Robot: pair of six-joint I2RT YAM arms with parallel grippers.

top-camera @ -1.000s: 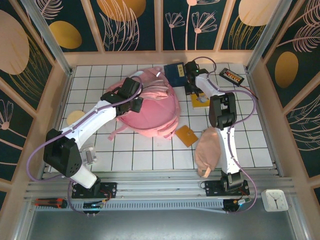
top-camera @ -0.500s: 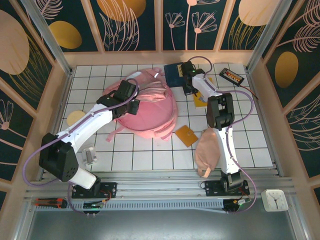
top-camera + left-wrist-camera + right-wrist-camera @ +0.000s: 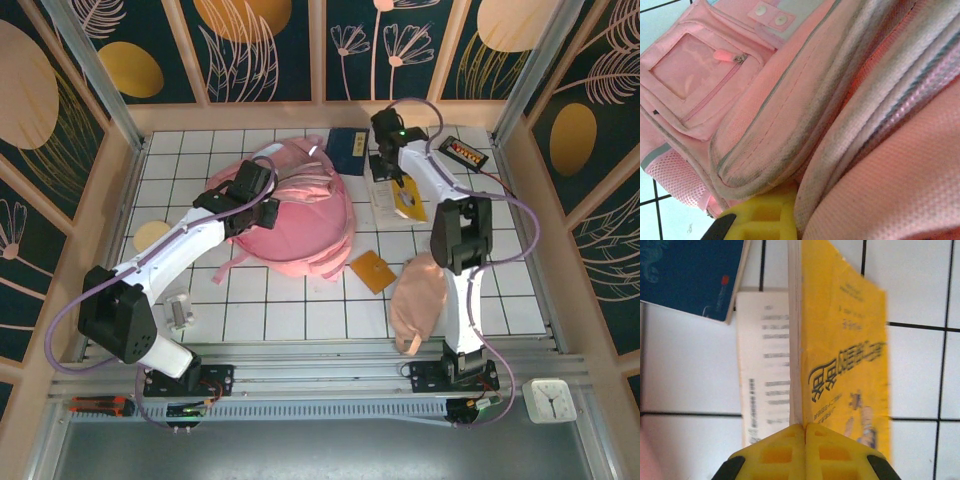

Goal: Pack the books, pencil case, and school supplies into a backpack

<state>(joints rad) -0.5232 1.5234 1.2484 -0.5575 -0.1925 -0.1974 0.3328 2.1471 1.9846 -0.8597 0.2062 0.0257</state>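
Rt arm's elbow has swung out, away from the backpack [image 3: 300, 215], and the yellow book [image 3: 410, 200] now lies splayed, with a broad white page showing on its backpack side. Left arm hasn't budged.

Rt gripper [image 3: 805, 432] is pressed together at the book's near edge. The page block runs straight into the seam btwn the fingers, so it looks to nip the cover or a thin sheaf; can't tell how many leaves. Left gripper [image 3: 258, 203] sits on the backpack's top, closed, apparently on a fold of rim fabric. Its wrist view has one yellow fingertip [image 3: 760, 220] tight under the grey-trimmed edge.

Handling, my guess: the book is a thin paperback, light and bendy, w/ a glossy cover that's prob slippery. Held by the cover alone it'll flop open and hang, so better to bite the spine side or the whole block. The backpack is soft and saggy; its mouth needs holding open.

Around:
- Navy book [image 3: 350, 150] lies just off the backpack's far-right shoulder, close to the yellow one's page corner.
- Orange pad [image 3: 372, 270] lies just off the backpack's near-right edge.
- Pencil case [image 3: 415, 300] is further out on the same side, limp, beside the rt arm's lower link.
- Black gadget [image 3: 466, 153] is well out past both books.
- Pale disc [image 3: 150, 235] is on the backpack's opposite side.

In the way: the navy book and the backpack's own straps lie near the route from the yellow book to the opening.
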